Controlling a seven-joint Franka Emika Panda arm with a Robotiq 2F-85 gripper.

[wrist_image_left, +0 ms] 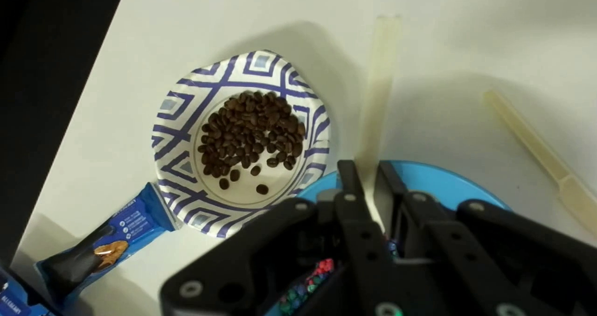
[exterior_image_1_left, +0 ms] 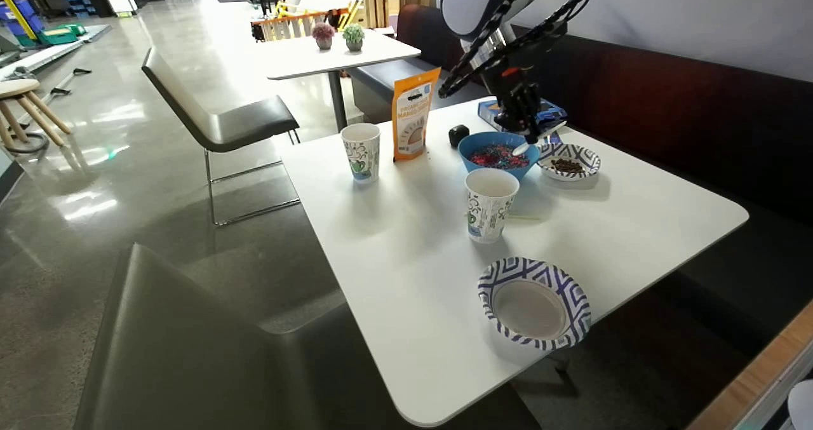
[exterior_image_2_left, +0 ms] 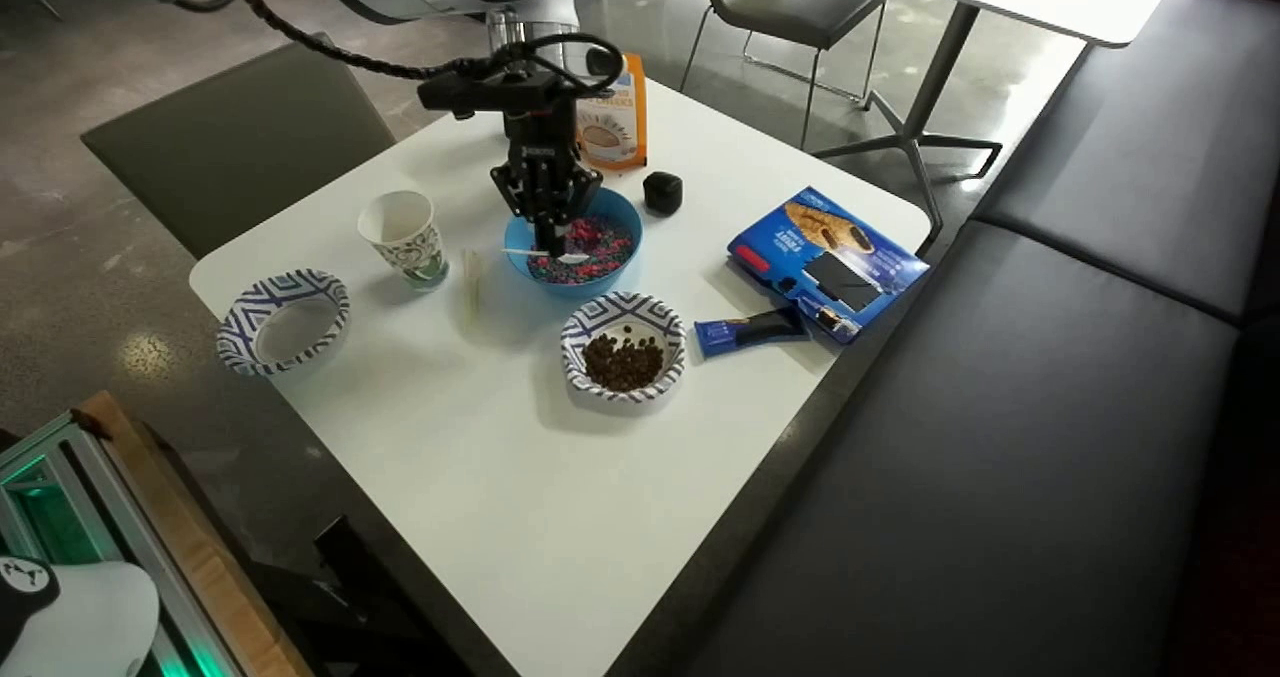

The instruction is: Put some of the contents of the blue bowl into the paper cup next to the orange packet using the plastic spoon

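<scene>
Black gripper [wrist_image_left: 367, 169] pinching white plastic spoon [wrist_image_left: 380, 73] by its handle, fingers narrow. Spoon head in or just over small round blue bowl [exterior_image_1_left: 489, 138], right of centre in an exterior view. Tall white paper cup [exterior_image_1_left: 362, 154] left of centre, just beside upright orange packet [exterior_image_1_left: 411, 115].

The blue bowl [exterior_image_2_left: 615, 205] looks like smooth plastic and the plastic spoon [wrist_image_left: 378, 82] matt, while the paper cup [exterior_image_1_left: 361, 154] and patterned bowl [wrist_image_left: 177, 134] are of printed paper. The orange packet [exterior_image_1_left: 413, 112] looks like smooth film. The glossy floor [exterior_image_1_left: 152, 182] looks like polished concrete, the bench seat [exterior_image_2_left: 960, 437] like leather with a soft sheen.
</scene>
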